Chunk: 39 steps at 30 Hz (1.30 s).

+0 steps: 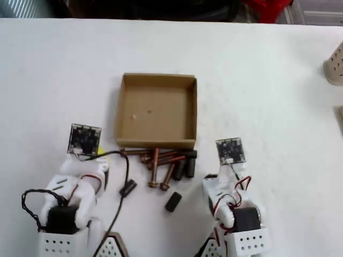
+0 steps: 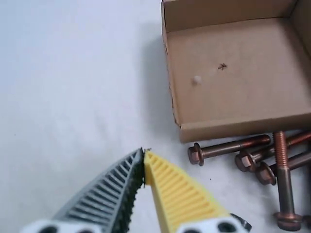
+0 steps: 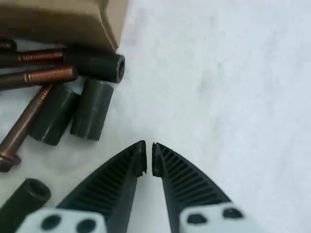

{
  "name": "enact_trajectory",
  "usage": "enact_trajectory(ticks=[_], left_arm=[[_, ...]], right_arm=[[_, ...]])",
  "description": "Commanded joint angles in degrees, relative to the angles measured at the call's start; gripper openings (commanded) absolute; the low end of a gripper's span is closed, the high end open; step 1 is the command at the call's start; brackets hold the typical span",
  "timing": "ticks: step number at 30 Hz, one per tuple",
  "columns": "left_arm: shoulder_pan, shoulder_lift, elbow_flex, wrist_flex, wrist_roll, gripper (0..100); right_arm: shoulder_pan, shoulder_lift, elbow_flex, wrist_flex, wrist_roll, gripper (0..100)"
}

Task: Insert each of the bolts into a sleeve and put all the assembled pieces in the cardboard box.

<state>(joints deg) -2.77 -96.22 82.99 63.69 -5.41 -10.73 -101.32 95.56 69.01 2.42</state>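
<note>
- Bolts [image 1: 155,166] lie in a loose pile on the table [image 1: 268,80], just on the near side of the cardboard box [image 1: 155,143] and between my two arms.
- My left gripper [image 2: 144,155] is pinched closed on nothing, its grey and yellow tips meeting. The bolts lie to its right, and the closest head is turned towards it.
- My right gripper [image 3: 149,158] is closed down to a hairline gap and holds nothing. The sleeves [image 3: 92,109] lie to its left, on the right-hand side of the pile.
- From that I judge my left arm the nearer one for the bolt heads and my right arm the nearer one for the sleeves.
- Most bolts run left to right along the box's near wall, with their heads to the left. Two run near to far, with their heads at the near end.
- The two sleeves lying side by side point roughly near to far. A loose sleeve [image 1: 172,202] lies apart, nearer to me than the pile.
- A far sleeve [image 3: 97,65] by the box corner lies in line with a bolt's threaded end. I cannot tell whether that bolt is already inside it.
- The bolts overlap, so I cannot count them with certainty.
- A small dark piece [image 1: 127,187] lies against the black cable [image 1: 119,206]. I cannot tell whether it is a sleeve or part of the cable.
</note>
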Motion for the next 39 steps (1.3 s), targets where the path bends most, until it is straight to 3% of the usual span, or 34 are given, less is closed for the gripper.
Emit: enact_trajectory(ticks=[1,8,10,13,23,27,35,39], left_arm=[[0.8,13.2,-6.1,-3.5,3.5,2],[1.0,41.3,-18.0,-6.7,10.1,2],[0.8,46.0,-18.6,-8.3,12.0,2],[0.7,50.2,-18.5,-10.5,12.9,2],[0.9,53.5,-17.2,-13.8,12.7,2],[1.0,53.5,-17.2,-14.2,12.7,2],[1.0,53.5,-17.1,-13.9,12.7,2],[1.1,53.4,-15.5,-15.9,12.7,2]], right_arm=[[1.4,0.3,-1.3,-5.6,0.0,2.2],[1.9,0.4,0.4,-16.7,0.3,2.2],[0.2,0.7,0.4,-16.5,5.1,3.9],[1.4,0.5,-0.2,-16.7,12.3,8.8],[0.6,1.9,-9.5,-7.9,12.2,9.3],[-1.6,12.0,-12.7,-9.3,12.2,9.4],[-5.2,46.1,-27.2,-11.9,10.1,9.4],[-5.7,54.9,-30.0,-18.5,9.9,9.4]])
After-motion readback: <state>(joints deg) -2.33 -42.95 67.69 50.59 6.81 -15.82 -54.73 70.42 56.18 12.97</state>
